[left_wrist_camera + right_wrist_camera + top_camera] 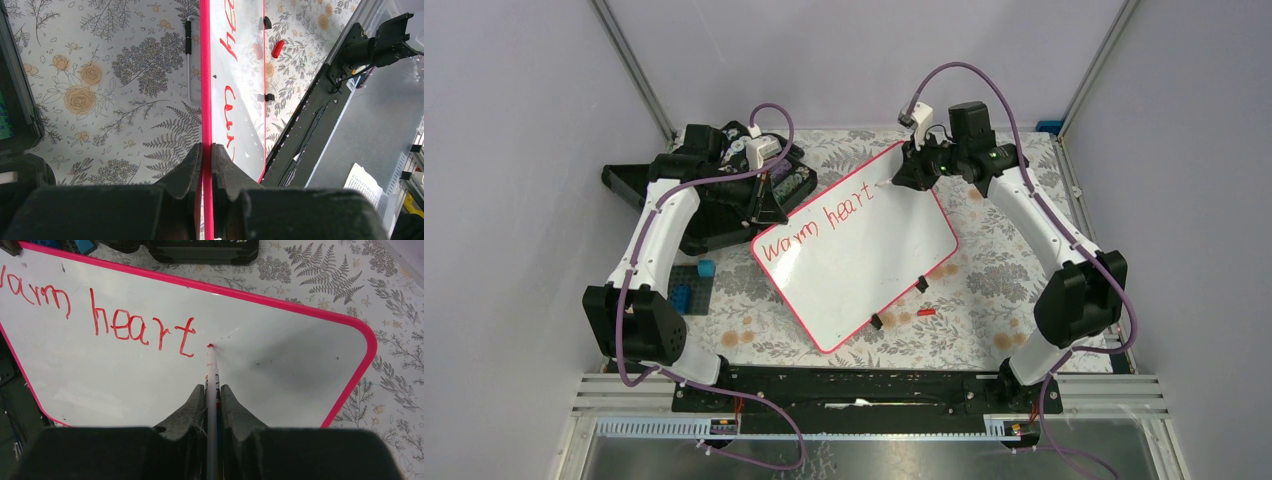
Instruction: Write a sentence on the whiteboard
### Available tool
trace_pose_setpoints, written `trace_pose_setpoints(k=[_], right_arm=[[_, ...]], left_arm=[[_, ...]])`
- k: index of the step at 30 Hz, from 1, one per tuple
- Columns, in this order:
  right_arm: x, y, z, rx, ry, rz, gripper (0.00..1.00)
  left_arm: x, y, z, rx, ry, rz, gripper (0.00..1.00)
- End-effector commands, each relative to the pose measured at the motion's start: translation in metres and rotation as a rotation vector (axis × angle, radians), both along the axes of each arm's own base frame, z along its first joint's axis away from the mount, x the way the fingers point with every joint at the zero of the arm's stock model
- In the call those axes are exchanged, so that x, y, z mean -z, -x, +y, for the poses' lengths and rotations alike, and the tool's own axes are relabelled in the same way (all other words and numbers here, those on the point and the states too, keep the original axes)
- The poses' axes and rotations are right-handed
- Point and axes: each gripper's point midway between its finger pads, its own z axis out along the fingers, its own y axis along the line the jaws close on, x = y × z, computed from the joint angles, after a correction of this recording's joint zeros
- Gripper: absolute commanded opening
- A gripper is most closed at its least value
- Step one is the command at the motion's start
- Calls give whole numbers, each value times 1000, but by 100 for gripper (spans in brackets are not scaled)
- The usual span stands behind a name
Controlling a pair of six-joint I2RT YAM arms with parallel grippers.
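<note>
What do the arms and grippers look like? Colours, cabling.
Both arms match: left arm and right arm have white link shells with black joint housings; a purple cable runs along each. The left gripper and right gripper have matte black tapered fingers. Green light on right wrist.

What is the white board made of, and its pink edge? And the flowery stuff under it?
The whiteboard looks like a smooth, glossy coated sheet: light glints softly off it. Its pink rim looks like moulded plastic, evenly coloured, with rounded corners. The flowery table cover looks matte and printed, cloth or paper; I cannot tell which.
</note>
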Motion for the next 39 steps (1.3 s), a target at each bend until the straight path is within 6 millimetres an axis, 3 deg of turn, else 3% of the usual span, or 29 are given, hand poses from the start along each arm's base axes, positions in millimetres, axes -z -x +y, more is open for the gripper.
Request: trace_pose_setpoints(k=[1,18,31,39], right_arm=[[-26,-15,6,11,-31,-76,0],[-23,-5,19,-24,-20,-76,0],[-5,5,9,-15,29,-73,0],[-6,0,0,12,43,-89,0]], left_arm=[[11,7,-6,46,1,29,0],[13,9,-6,47,-4,30,0],[14,9,-6,46,-4,33,0],[14,9,-6,45,-3,35,0]])
